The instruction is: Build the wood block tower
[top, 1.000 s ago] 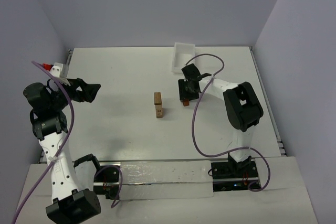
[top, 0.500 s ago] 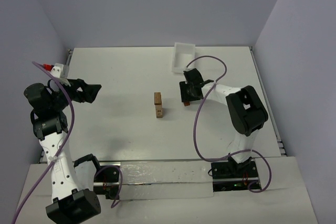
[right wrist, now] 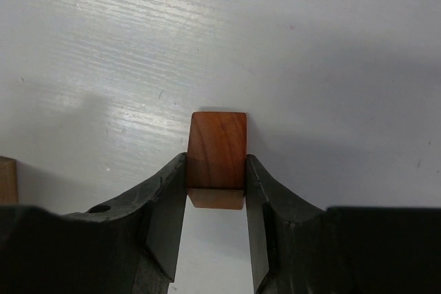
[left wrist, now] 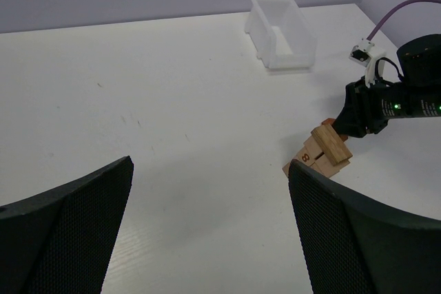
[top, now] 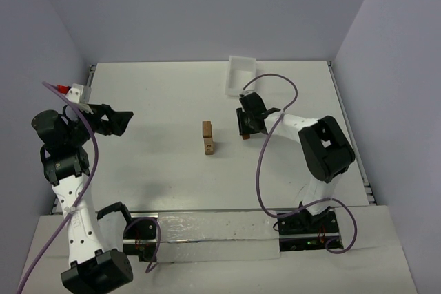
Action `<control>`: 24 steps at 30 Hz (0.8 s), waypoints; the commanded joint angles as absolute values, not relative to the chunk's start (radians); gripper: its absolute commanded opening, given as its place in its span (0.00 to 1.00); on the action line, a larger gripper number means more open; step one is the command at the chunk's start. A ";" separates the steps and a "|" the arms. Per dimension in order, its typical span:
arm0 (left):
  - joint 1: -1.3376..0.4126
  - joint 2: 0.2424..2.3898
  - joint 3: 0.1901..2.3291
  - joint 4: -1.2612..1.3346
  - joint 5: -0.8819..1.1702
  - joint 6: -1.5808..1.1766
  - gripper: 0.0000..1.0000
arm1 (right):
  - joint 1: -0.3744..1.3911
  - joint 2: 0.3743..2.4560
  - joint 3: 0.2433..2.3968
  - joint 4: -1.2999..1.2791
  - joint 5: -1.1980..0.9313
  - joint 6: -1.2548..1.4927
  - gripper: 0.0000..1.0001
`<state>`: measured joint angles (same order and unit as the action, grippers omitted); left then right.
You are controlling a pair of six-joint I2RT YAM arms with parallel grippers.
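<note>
The reddish-brown block (right wrist: 218, 139) looks light, rigid and smooth, with squared edges and glossy grain, so we take it by two opposite flat faces. The right jaws clamp it there on the white surface (right wrist: 331, 46), just right of the tan wood block tower (top: 207, 138). The left jaws gape empty, well to the left.

Matt black plastic fingers (right wrist: 164, 201) of my right pincer (right wrist: 216, 170) flank a smooth, grain-streaked reddish wood block (right wrist: 218, 144) on the matt white worktop (right wrist: 324, 46).
</note>
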<state>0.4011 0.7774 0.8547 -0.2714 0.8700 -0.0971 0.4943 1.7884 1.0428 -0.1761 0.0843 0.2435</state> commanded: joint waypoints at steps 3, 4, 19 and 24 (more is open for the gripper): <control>0.405 0.742 0.837 -0.219 0.882 -0.120 0.99 | 0.515 1.618 1.131 -0.385 0.120 0.398 0.00; 0.405 0.738 0.832 -0.211 0.880 -0.125 0.99 | 0.525 1.591 1.154 -0.426 0.128 0.432 0.00; 0.405 0.675 0.750 -0.147 0.841 -0.172 0.99 | 0.696 1.504 1.514 -0.824 0.285 0.684 0.00; 0.405 0.671 0.737 -0.129 0.829 -0.186 0.99 | 0.806 1.574 1.614 -0.844 0.324 0.670 0.00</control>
<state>0.4011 0.6785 0.7422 -0.1827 0.8466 -0.1575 0.7275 1.5466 1.5082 -0.8090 0.2678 0.6462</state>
